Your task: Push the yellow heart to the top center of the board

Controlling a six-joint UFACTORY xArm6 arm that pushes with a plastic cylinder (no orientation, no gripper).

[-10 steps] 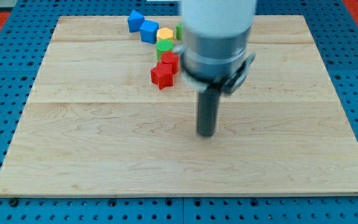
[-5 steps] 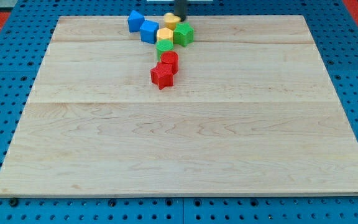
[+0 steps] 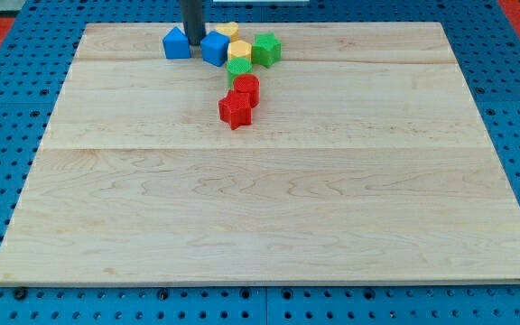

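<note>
My tip (image 3: 192,41) is at the view's top, left of centre, standing between two blue blocks. One blue block (image 3: 177,43) is just to its left and a blue cube (image 3: 214,48) just to its right. A yellow block (image 3: 231,30), partly hidden and its shape unclear, lies behind the blue cube at the board's top edge. A second yellow block (image 3: 238,50), hexagon-like, sits right of the blue cube.
A green star (image 3: 265,49) sits right of the yellow blocks. A green block (image 3: 238,67), a red block (image 3: 246,88) and a red star (image 3: 235,110) run in a line down from the cluster. The wooden board (image 3: 269,208) lies on a blue pegboard.
My tip moved left from the top centre to between the blue blocks. The left blue block shifted left and down. The rear yellow block moved left.
</note>
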